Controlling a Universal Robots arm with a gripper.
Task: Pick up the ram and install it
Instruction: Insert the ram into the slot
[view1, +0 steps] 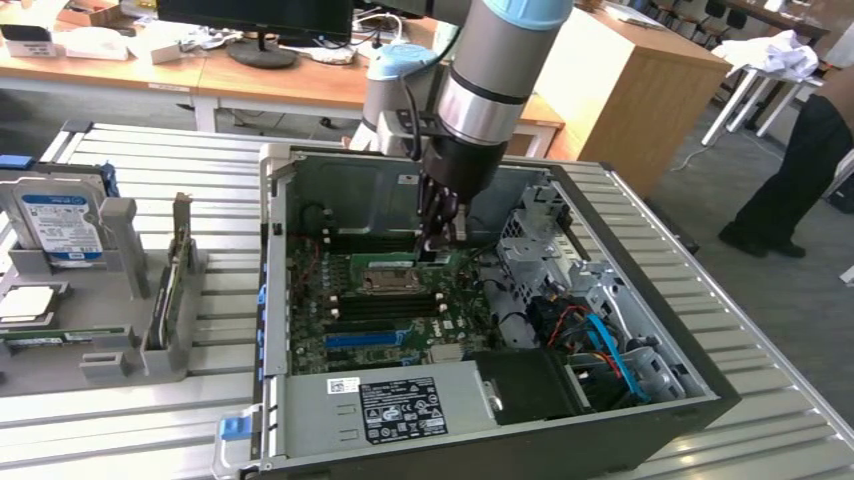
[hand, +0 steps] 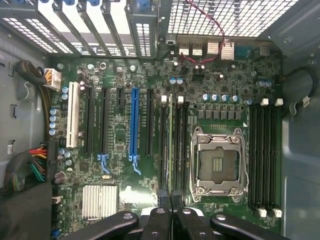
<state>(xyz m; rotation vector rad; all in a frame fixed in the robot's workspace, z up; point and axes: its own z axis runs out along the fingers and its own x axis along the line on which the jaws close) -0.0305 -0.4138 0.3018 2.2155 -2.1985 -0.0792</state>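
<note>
Pinching together on the thin top edge of the ram, the fingers hold the green stick edge-on over the black memory slots. These slots lie between the CPU socket and the long blue slot. Whether the stick is already seated in a slot cannot be told. A second bank of black memory slots runs along the far side of the socket, and a small silver heatsink sits beyond the blue slot.

All of this is on the motherboard inside the open computer case, which lies on its side on the slatted metal table. The case also holds a power supply with a white label, a drive cage and blue cables.

From above, the arm comes down nearly upright, its wrist reaching into the case.

At the exterior view's left a grey rack holds an upright hard drive with a blue-white label. At that view's right a person stands on the floor.
</note>
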